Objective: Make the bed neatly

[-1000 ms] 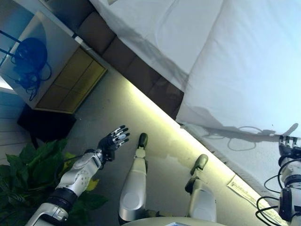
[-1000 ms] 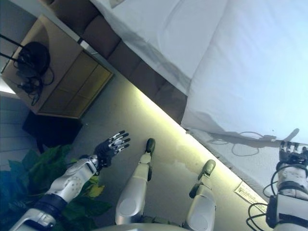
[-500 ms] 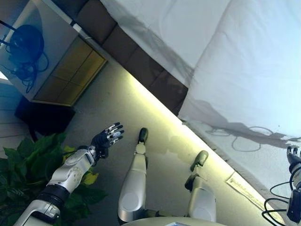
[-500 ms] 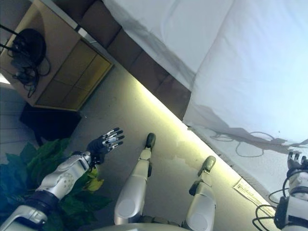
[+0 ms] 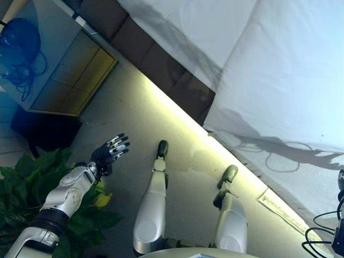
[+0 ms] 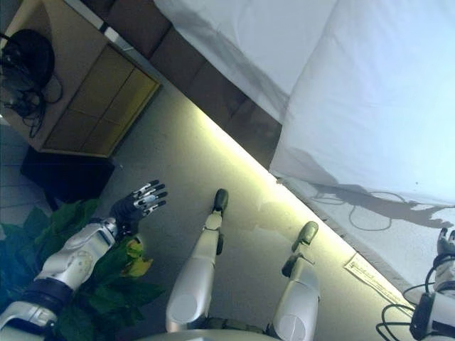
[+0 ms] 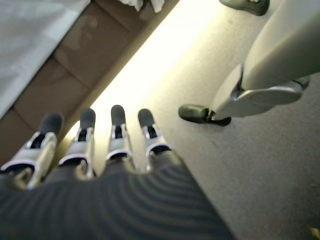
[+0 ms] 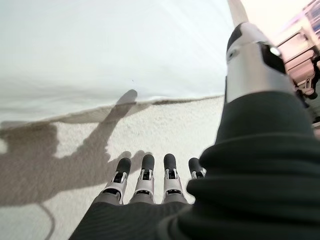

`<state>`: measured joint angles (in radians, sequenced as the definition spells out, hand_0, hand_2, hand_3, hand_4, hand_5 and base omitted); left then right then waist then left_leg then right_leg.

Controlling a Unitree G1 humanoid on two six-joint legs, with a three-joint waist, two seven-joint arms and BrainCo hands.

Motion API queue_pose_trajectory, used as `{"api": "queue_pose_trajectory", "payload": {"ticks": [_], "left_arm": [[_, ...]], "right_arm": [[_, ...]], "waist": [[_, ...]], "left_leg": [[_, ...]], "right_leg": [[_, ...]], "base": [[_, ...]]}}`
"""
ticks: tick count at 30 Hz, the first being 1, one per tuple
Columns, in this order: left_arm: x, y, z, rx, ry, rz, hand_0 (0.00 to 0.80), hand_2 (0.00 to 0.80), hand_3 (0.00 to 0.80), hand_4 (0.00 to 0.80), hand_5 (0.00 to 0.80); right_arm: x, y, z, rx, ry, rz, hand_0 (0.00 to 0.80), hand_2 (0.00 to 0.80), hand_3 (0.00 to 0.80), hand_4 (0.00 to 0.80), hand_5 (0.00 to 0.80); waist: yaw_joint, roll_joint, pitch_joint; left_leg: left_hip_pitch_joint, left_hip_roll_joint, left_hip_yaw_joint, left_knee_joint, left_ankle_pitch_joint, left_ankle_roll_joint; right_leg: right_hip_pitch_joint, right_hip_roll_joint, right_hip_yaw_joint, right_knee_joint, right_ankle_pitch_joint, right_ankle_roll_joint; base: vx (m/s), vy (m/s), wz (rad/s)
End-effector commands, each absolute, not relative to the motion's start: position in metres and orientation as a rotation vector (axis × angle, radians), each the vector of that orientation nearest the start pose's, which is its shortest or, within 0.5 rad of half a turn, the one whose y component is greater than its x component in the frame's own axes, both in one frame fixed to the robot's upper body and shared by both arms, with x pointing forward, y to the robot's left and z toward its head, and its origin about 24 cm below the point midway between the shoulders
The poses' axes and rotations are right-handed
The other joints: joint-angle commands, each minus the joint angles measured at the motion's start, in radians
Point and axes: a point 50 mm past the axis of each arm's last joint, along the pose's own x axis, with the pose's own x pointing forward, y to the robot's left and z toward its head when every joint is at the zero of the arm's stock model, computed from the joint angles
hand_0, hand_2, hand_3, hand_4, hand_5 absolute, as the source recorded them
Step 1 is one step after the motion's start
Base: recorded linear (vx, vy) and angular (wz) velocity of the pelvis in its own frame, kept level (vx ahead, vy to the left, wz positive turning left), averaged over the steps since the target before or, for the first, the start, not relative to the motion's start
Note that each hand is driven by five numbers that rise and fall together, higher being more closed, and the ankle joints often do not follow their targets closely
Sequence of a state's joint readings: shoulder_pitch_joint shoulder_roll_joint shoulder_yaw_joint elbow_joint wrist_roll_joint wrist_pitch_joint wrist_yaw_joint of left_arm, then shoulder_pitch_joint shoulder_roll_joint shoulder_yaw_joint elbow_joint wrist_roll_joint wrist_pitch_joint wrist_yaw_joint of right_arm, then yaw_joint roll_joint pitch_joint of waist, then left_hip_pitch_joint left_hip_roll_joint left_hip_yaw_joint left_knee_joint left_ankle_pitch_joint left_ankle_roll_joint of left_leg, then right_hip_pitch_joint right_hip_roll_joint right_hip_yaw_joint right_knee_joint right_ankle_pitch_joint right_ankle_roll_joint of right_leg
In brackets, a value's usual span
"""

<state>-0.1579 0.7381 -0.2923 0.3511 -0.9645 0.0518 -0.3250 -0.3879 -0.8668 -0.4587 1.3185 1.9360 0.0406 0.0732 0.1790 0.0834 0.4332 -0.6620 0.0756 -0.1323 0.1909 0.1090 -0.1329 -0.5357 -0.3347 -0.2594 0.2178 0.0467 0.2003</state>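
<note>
The bed fills the upper right: a white duvet (image 5: pixel 290 80) hangs over the textured white mattress side (image 5: pixel 301 177), with a smoother white sheet (image 5: pixel 199 27) beside it and a brown padded base (image 5: pixel 161 59) below. My left hand (image 5: pixel 110 149) is open, fingers straight, held over the floor away from the bed. In the left wrist view my left hand (image 7: pixel 95 145) points at the brown base (image 7: pixel 65 65). My right hand (image 6: pixel 446 245) shows at the right edge. In the right wrist view my right hand (image 8: pixel 150 180) is open and empty, just short of the duvet's edge (image 8: pixel 110 50).
A wooden bedside cabinet (image 5: pixel 70 70) with dark cables (image 5: pixel 19 45) on top stands at the upper left, a black box (image 5: pixel 43 129) under it. A green plant (image 5: pixel 32 177) is beside my left arm. A lit strip runs along the floor under the bed.
The view has shifted a little. My left hand has drawn back to the left, still open. My right hand has dropped toward the lower right edge of the view.
</note>
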Motion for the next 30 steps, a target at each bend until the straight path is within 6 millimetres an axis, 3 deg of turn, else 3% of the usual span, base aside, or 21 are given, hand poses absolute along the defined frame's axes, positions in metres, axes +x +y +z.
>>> {"api": "queue_pose_trajectory", "payload": {"ticks": [1, 9, 14, 22, 25, 26, 30], "left_arm": [[0.271, 0.254, 0.043, -0.236, 0.224, -0.336, 0.000, 0.000, 0.000, 0.000, 0.000], [0.274, 0.256, 0.053, -0.270, 0.158, -0.320, 0.000, 0.000, 0.000, 0.000, 0.000], [0.274, 0.248, 0.052, -0.298, 0.158, -0.344, 0.000, 0.000, 0.000, 0.000, 0.000], [0.271, 0.251, 0.046, -0.334, 0.187, -0.363, 0.000, 0.000, 0.000, 0.000, 0.000], [0.273, 0.252, 0.048, -0.340, 0.192, -0.370, 0.000, 0.000, 0.000, 0.000, 0.000], [0.273, 0.253, 0.049, -0.339, 0.193, -0.371, 0.000, 0.000, 0.000, 0.000, 0.000], [0.277, 0.256, 0.056, -0.316, 0.183, -0.378, 0.000, 0.000, 0.000, 0.000, 0.000]], "right_arm": [[0.191, -0.484, 0.086, 1.323, -0.552, -0.933, 0.000, 0.000, 0.000, 0.000, 0.000], [0.222, -0.479, 0.121, 1.295, -0.588, -0.848, 0.000, 0.000, 0.000, 0.000, 0.000], [0.237, -0.479, 0.152, 1.201, -0.603, -0.762, 0.000, 0.000, 0.000, 0.000, 0.000], [0.237, -0.486, 0.184, 1.168, -0.637, -0.730, 0.000, 0.000, 0.000, 0.000, 0.000], [0.235, -0.488, 0.189, 1.156, -0.645, -0.729, 0.640, 0.640, 0.640, 0.640, 0.640], [0.235, -0.488, 0.189, 1.157, -0.645, -0.729, 0.800, 0.800, 0.800, 0.800, 0.800], [0.240, -0.486, 0.195, 1.169, -0.659, -0.708, 0.800, 0.800, 0.800, 0.800, 0.800]], "waist": [[-0.001, 0.021, 0.029], [0.005, 0.064, 0.060], [0.007, 0.090, 0.057], [0.018, 0.090, 0.024], [0.020, 0.087, 0.012], [0.021, 0.085, 0.009], [0.033, 0.074, 0.006]], "left_leg": [[-0.063, 0.034, -0.016, 0.048, -0.013, -0.007], [-0.133, 0.011, -0.001, 0.089, -0.008, 0.004], [-0.146, 0.001, 0.015, 0.090, 0.000, 0.010], [-0.130, -0.003, 0.026, 0.080, 0.002, 0.012], [-0.122, -0.006, 0.027, 0.079, 0.001, 0.013], [-0.121, -0.007, 0.026, 0.079, 0.001, 0.013], [-0.131, -0.014, 0.014, 0.086, 0.001, 0.017]], "right_leg": [[-0.085, -0.072, 0.072, 0.026, 0.056, 0.057], [-0.205, -0.091, 0.108, 0.100, 0.047, 0.052], [-0.236, -0.102, 0.114, 0.111, 0.055, 0.049], [-0.228, -0.116, 0.093, 0.127, 0.055, 0.045], [-0.220, -0.117, 0.087, 0.134, 0.054, 0.044], [-0.218, -0.117, 0.086, 0.135, 0.054, 0.044], [-0.222, -0.119, 0.078, 0.145, 0.057, 0.043]], "base": [[-0.010, -0.003, 0.10], [-0.003, 0.065, 0.10], [0.034, 0.096, 0.04], [0.052, 0.057, 0.03], [0.061, 0.024, 0.02], [0.039, -0.001, 0.02], [0.002, -0.028, 0.01]]}}
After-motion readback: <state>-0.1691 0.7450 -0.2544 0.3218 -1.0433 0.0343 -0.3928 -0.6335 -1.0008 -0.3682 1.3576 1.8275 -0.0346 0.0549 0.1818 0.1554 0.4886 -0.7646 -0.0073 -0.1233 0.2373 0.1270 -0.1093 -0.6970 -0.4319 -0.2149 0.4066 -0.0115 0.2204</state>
